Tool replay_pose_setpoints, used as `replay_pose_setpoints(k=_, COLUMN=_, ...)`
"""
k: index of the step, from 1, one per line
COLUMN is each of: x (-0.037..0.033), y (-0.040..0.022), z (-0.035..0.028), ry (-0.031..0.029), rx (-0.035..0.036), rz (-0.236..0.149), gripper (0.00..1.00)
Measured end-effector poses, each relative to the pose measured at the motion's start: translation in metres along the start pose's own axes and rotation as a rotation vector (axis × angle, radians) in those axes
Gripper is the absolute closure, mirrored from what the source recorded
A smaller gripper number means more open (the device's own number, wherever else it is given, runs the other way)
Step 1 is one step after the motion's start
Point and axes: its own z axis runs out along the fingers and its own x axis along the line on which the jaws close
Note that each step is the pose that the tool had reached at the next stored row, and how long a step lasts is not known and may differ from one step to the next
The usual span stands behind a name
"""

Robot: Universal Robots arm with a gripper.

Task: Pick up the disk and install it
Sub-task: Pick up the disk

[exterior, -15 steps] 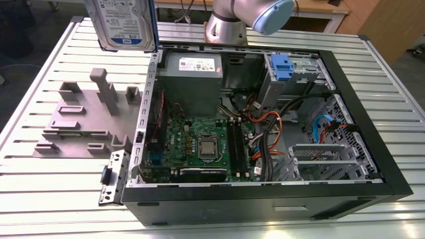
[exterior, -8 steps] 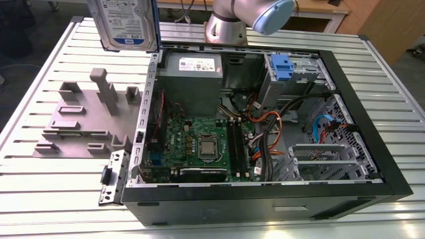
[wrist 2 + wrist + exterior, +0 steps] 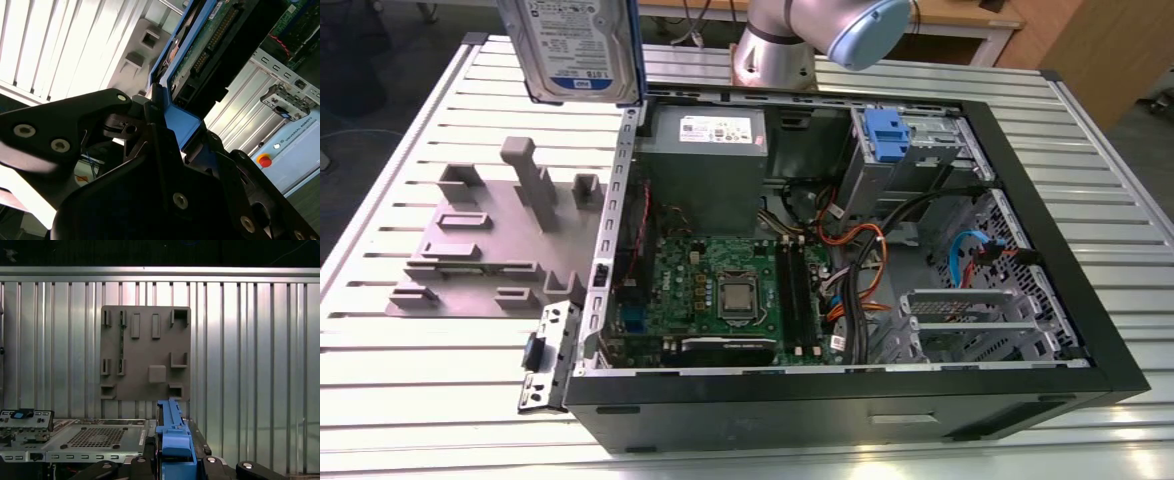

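The disk [image 3: 574,50] is being gripped by its blue rail in the closed pincer [image 3: 180,127]. It is being held upright above the worktop [image 3: 414,390], beside the open computer case [image 3: 1014,250].

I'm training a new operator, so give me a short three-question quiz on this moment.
1. True or false: the disk lies flat on the grey holder plate.
2. What is the hand gripping? A) a cable B) the disk's blue rail C) nothing
3. In the exterior view, on which side of the holder plate is the computer case?
Key: 1 false, it is held in the air; 2 B; 3 its right.
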Motion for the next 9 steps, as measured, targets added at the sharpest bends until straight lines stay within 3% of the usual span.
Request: replay_pose_setpoints(k=9, x=0.0065, y=-0.0015, z=0.0003, ry=0.0000, rx=0.0002, rz=0.000, gripper=0.64)
